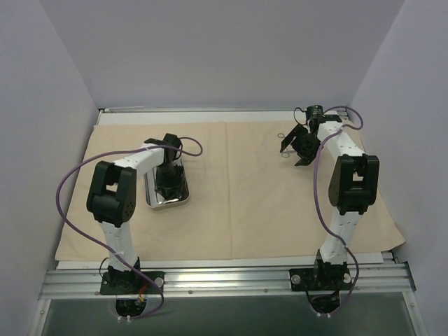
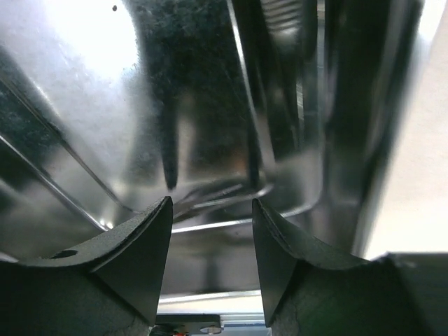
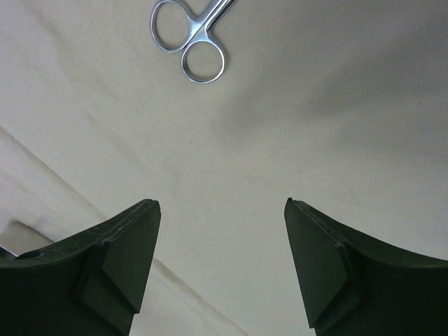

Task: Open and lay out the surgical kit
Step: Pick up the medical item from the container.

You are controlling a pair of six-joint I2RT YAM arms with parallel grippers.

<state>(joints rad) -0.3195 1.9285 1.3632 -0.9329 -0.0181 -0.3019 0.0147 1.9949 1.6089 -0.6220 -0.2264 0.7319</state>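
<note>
The beige cloth wrap [image 1: 245, 203] lies spread flat over the table. On its left part stands the shiny steel tray [image 1: 150, 199]. My left gripper [image 1: 168, 183] hangs down into the tray. In the left wrist view this gripper [image 2: 211, 203] is open, with nothing between its fingers, and no instruments lie on the tray floor just beyond the fingertips. My right gripper [image 1: 297, 150] hovers over the far right of the cloth. It is open and empty [image 3: 220, 204]. Steel scissors [image 3: 190, 42] lie on the cloth ahead of it, ring handles toward the left.
White walls close in the table on the left, the back and the right. A metal rail [image 1: 224, 276] carrying both arm bases runs along the near edge. Purple cables [image 1: 66, 189] loop off each arm. A fold line [image 3: 42, 182] crosses the cloth well to the left of the right gripper.
</note>
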